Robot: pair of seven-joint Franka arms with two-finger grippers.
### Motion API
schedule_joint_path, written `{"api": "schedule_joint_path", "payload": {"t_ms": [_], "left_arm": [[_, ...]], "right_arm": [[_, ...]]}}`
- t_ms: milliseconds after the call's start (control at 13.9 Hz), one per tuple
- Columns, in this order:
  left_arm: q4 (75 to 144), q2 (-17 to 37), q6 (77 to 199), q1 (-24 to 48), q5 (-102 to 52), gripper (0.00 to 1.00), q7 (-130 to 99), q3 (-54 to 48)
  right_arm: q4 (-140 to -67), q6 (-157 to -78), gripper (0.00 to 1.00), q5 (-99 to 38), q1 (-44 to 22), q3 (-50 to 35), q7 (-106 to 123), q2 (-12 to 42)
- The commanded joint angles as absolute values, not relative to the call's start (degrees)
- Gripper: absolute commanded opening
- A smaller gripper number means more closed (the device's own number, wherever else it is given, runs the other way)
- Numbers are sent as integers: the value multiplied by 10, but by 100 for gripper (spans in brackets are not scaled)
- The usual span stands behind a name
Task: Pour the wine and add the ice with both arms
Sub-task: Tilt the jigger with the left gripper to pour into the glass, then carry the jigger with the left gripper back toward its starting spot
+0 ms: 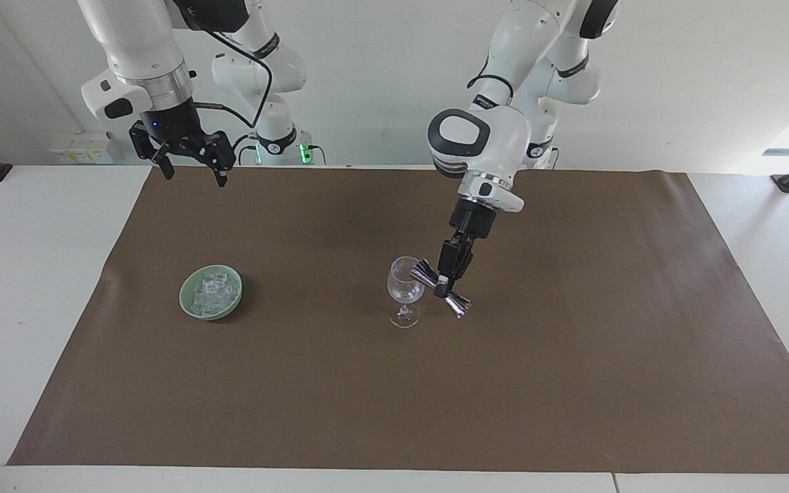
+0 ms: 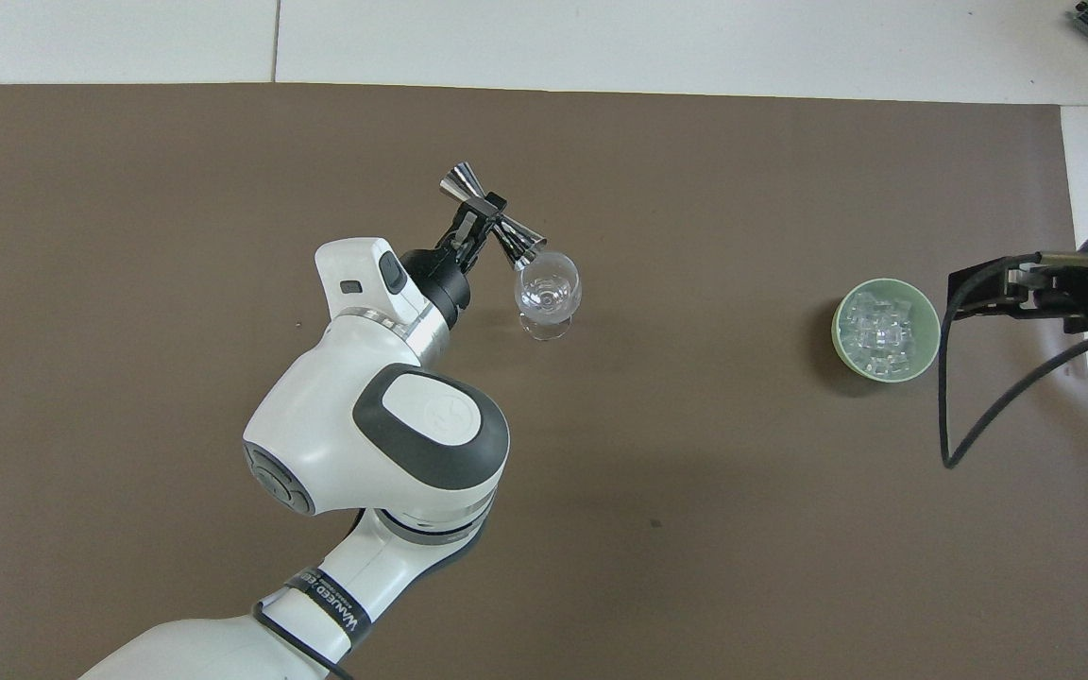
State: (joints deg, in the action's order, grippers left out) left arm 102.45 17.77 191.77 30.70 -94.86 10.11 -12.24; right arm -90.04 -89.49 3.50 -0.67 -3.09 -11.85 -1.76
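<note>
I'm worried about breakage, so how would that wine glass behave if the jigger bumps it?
The glass would likely tip easily: a wide bowl stands on a thin stem and small foot. It looks thin and clear, so probably fragile. The tilted jigger is at its rim, so a nudge would land high up.

jigger (image 1: 441, 282): shiny metal | wine glass (image 1: 405, 287): clear glass | mat (image 1: 572, 383): matt brown | bowl (image 1: 185, 306): glossy green

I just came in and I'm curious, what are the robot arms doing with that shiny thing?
The left gripper is shut on a shiny metal jigger, tipping one end over the rim of the wine glass standing on the brown mat. The right gripper waits open, up near the robots. The ice sits untouched in the green bowl.
</note>
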Motion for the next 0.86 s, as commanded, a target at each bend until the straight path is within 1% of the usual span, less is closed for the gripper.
{"api": "schedule_joint_path", "payload": {"t_ms": [0, 288, 792], "left_arm": [[1029, 169, 1918, 303, -960, 0, 102, -127], [1032, 143, 1919, 303, -1030, 0, 80, -127], [1036, 127, 1872, 276, -1035, 0, -125, -128]], "right_arm": [[-913, -890, 100, 33, -3, -33, -103, -31], [-913, -890, 100, 33, -3, -33, -103, -31], [-913, -890, 100, 33, -3, -33, -103, -31]]}}
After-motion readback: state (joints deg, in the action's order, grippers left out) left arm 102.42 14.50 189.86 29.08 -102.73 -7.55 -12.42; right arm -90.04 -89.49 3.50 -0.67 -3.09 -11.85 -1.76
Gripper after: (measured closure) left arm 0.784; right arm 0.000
